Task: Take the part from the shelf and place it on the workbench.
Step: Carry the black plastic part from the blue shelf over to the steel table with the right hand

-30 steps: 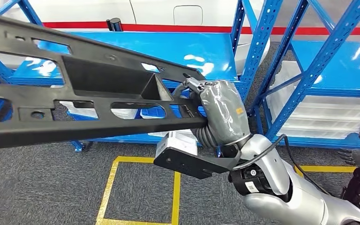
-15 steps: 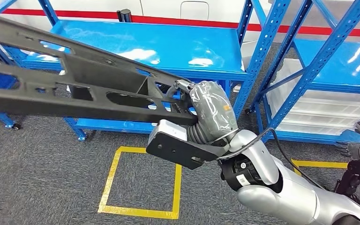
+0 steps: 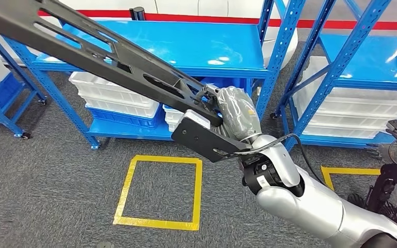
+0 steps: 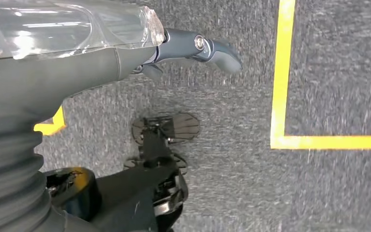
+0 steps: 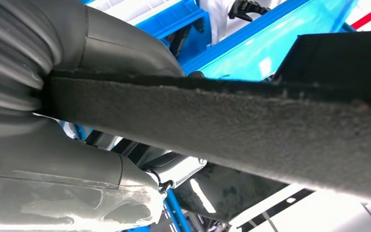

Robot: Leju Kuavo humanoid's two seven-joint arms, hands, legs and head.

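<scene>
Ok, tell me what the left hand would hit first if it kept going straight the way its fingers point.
Most likely the grey carpet floor. In the left wrist view the left hand hangs with nothing in it, its fingers aimed over the carpet short of the yellow tape line. Depth is unclear, so this is a guess.

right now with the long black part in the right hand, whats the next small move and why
Probably keep turning away from the blue shelf with the grip unchanged: the right hand holds the long black part at one end, off the shelf, and no workbench is in sight yet.
</scene>
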